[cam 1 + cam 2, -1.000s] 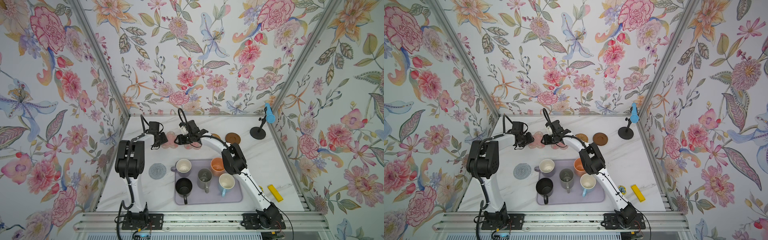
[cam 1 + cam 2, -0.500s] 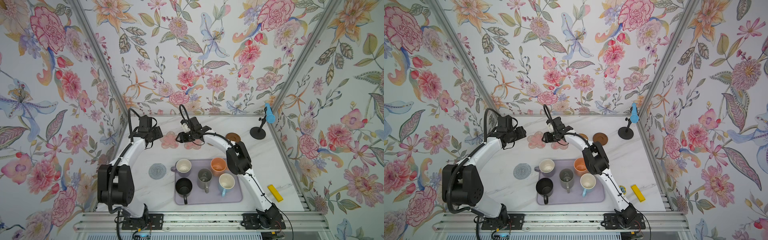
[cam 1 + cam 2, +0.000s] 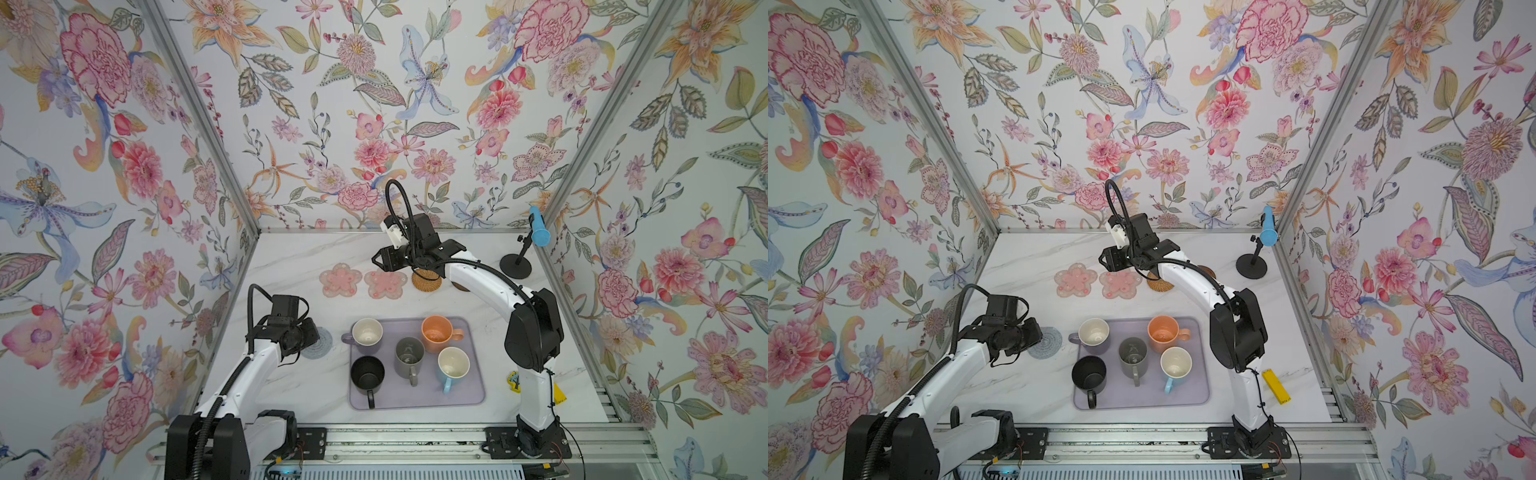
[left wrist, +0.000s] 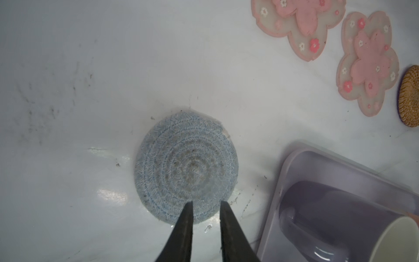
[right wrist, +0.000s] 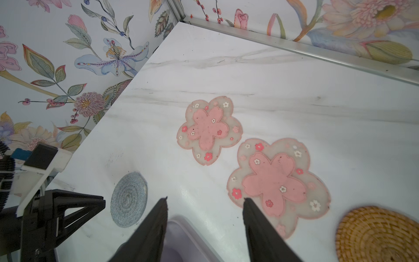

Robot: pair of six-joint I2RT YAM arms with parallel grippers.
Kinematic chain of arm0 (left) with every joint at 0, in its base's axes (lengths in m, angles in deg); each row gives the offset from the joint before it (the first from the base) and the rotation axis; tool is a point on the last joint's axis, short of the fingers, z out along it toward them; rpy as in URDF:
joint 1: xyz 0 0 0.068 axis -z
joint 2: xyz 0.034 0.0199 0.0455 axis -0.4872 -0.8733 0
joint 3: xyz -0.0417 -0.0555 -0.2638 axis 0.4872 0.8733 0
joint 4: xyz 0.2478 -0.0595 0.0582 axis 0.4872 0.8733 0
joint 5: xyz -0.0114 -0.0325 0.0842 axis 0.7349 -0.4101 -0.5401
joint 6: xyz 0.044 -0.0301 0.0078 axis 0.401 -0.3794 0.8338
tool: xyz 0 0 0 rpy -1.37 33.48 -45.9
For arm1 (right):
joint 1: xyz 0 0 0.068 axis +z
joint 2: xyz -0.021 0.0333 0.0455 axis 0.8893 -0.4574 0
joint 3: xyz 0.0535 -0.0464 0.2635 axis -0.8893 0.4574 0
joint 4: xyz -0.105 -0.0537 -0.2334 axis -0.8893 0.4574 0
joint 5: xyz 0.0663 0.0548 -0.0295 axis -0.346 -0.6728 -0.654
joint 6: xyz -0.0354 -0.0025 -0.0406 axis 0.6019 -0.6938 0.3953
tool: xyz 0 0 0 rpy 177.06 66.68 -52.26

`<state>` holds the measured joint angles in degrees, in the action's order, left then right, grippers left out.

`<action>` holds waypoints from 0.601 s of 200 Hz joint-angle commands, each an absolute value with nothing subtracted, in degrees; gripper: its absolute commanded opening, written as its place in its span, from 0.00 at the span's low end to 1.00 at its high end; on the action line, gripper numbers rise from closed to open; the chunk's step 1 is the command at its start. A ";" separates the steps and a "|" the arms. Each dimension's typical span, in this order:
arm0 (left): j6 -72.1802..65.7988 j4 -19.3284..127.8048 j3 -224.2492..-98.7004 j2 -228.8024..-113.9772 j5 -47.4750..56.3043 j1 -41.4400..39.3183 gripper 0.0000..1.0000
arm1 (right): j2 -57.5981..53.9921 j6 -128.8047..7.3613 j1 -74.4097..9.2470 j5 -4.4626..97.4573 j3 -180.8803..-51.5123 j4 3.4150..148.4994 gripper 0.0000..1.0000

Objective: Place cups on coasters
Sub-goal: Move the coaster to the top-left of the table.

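Note:
Five cups stand on the lavender mat (image 3: 469, 399): lavender (image 3: 367, 332), peach-orange (image 3: 436, 332), grey (image 3: 409, 355), black (image 3: 367, 374) and light blue (image 3: 453, 363). At the back lie two pink flower coasters (image 3: 340, 279) (image 3: 384, 284) and a rattan coaster (image 3: 426, 278). My right arm mostly hides the dark brown coaster (image 3: 1208, 272). My left gripper (image 4: 206, 204) hovers at the edge of the grey-blue knitted coaster (image 4: 186, 167), its jaws a narrow gap apart and empty. My right gripper (image 5: 205, 199) hangs open and empty above the table beside the pink coasters.
A black round stand (image 3: 515, 266) with a blue-tipped rod sits at the back right. A yellow block (image 3: 1276, 386) lies by the right arm's base. Floral walls close in three sides. The lavender cup (image 4: 340, 215) is close to the left gripper.
My left arm pulled back from the pink coasters to the knitted coaster at the front left, and its jaws narrowed. My right gripper stayed at the back and opened a little.

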<state>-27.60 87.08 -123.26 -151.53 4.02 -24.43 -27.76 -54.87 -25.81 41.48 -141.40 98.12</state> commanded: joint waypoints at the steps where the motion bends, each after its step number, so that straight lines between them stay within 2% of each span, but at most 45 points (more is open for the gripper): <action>1: -29.78 86.43 -119.92 -151.36 5.00 -23.38 0.22 | -23.22 -52.74 -27.53 44.20 -135.78 97.18 0.56; 56: -35.25 74.47 -114.36 -157.49 5.96 -23.01 0.15 | -13.60 -53.16 -30.11 47.88 -124.89 95.53 0.57; 105: -32.34 77.82 -119.46 -163.89 0.26 -23.07 0.13 | -9.67 -52.48 -31.67 49.81 -121.92 95.48 0.57; 120: -31.91 77.89 -120.92 -165.92 -1.16 -23.31 0.15 | -8.85 -52.80 -32.06 50.51 -120.93 94.83 0.57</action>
